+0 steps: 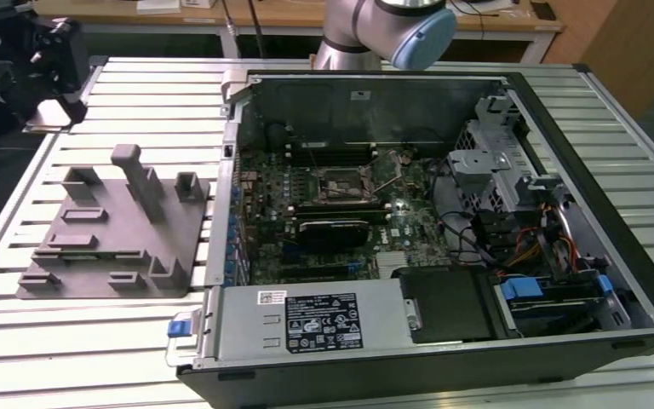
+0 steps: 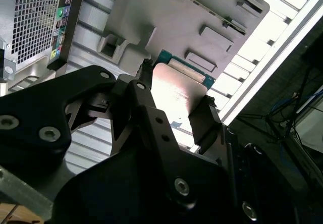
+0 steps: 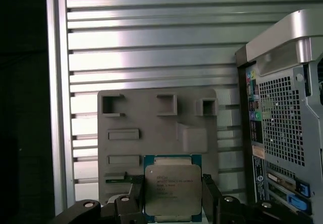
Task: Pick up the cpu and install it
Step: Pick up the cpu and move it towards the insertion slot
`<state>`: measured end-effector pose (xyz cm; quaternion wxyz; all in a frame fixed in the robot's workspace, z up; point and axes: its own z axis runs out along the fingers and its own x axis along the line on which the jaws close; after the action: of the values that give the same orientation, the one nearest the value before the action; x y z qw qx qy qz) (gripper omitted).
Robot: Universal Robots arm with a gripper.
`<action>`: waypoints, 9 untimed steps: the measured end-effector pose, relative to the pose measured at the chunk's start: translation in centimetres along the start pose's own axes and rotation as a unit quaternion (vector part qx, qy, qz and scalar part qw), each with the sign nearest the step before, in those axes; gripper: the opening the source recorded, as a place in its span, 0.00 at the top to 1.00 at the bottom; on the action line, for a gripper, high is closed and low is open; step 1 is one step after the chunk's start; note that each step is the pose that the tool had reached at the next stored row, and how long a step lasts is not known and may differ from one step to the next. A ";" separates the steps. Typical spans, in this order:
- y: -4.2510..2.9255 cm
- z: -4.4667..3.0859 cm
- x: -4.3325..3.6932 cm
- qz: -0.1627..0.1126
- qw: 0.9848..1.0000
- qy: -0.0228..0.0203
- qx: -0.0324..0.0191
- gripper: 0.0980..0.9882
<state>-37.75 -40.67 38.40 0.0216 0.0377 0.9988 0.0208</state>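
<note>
The cpu, a small square chip with a pale metal top and a green rim, sits between my black fingers in both wrist views. My gripper grips the cpu, one finger on each of two opposite edges, and my gripper holds it well above the grey plastic fixture. The fixture lies on the slatted table on the exterior view's left. The socket frame with its wire lever sits mid-board inside the open computer case.
The arm's base stands behind the case. The case's rear panel with ports and a mesh grille rises beside the fixture. Memory sticks and a black cooler flank the socket. The table edge borders dark floor.
</note>
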 end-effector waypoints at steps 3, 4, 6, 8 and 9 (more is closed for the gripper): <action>0.03 0.02 -0.40 0.000 1.000 0.000 0.000 0.50; 0.04 0.03 -0.53 0.000 1.000 0.000 0.000 0.50; 0.06 0.03 -0.81 0.000 1.000 0.000 0.000 0.50; 0.08 0.04 -1.10 0.000 1.000 0.000 0.000 0.50; 0.09 0.06 -1.24 0.000 1.000 0.000 0.000 0.50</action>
<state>-36.51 -40.67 38.40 0.0216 0.0377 0.9988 0.0208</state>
